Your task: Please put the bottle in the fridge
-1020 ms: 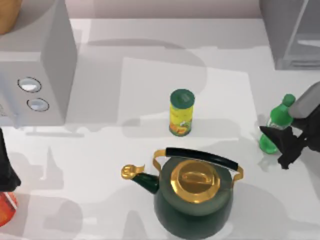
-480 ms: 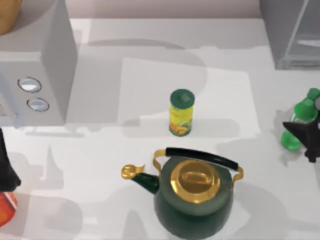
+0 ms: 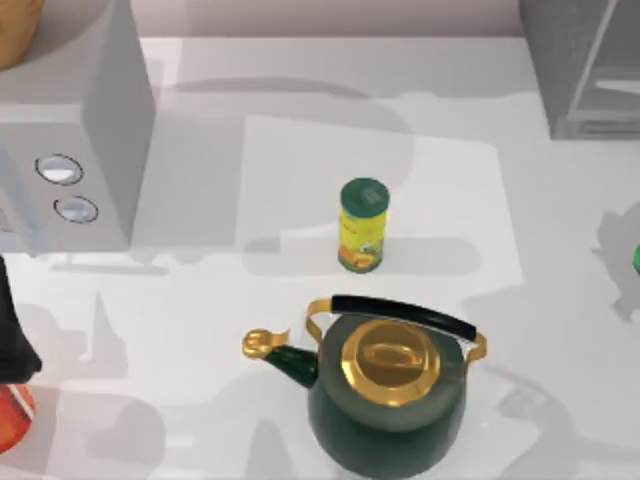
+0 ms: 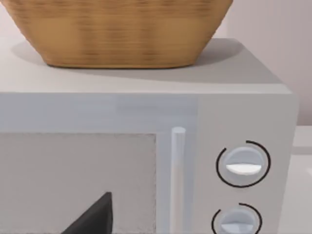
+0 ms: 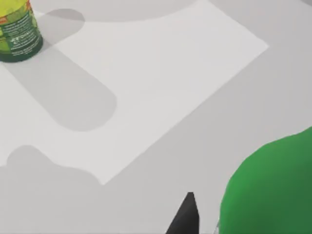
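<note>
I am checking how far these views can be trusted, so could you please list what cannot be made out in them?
- The bottle: cut off by the right wrist view's edge; in the top view a green sliver at the right edge.
- The right gripper: one dark fingertip shows, so its grip cannot be judged.
- The fridge: cropped by the top view's corner, inside hidden.
- The left gripper: one dark tip before the microwave.

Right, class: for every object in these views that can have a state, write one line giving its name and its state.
bottle: green, close beside a dark finger, over the table.
can: upright, lid on.
kettle: upright, lid on, handle raised.
fridge: door state cannot be told.
microwave: door shut.
basket: sits on the microwave.
</note>
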`<state>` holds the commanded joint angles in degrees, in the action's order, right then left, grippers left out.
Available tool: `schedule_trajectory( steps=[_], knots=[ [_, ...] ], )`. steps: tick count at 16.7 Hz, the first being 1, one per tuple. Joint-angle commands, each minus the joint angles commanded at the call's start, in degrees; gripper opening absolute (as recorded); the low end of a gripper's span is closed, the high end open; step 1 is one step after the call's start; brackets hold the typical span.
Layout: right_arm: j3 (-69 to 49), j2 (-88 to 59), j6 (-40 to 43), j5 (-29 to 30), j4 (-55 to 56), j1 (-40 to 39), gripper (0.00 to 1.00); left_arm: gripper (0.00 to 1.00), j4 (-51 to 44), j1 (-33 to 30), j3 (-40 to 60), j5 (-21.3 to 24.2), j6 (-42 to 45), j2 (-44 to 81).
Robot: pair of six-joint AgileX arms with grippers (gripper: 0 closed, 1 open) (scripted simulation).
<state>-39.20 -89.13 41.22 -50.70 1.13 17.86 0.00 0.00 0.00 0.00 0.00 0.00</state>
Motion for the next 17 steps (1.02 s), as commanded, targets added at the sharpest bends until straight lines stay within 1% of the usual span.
schedule_trajectory(
  steps=[5,8,12,17],
  knots=[
    [0.1,-0.2,-0.2,0.2,0.0,-0.3,0.01,1.00,0.0,0.0,0.0,0.0,0.0,0.0],
    [-0.8,3.3,-3.7,2.6,-0.2,-1.6,0.01,1.00,0.0,0.0,0.0,0.0,0.0,0.0],
    [1.8,16.5,-13.7,9.7,-0.8,-5.7,0.01,1.00,0.0,0.0,0.0,0.0,0.0,0.0],
    [10.8,44.4,-27.5,23.1,-1.5,-11.8,0.01,1.00,0.0,0.0,0.0,0.0,0.0,0.0]
  ],
)
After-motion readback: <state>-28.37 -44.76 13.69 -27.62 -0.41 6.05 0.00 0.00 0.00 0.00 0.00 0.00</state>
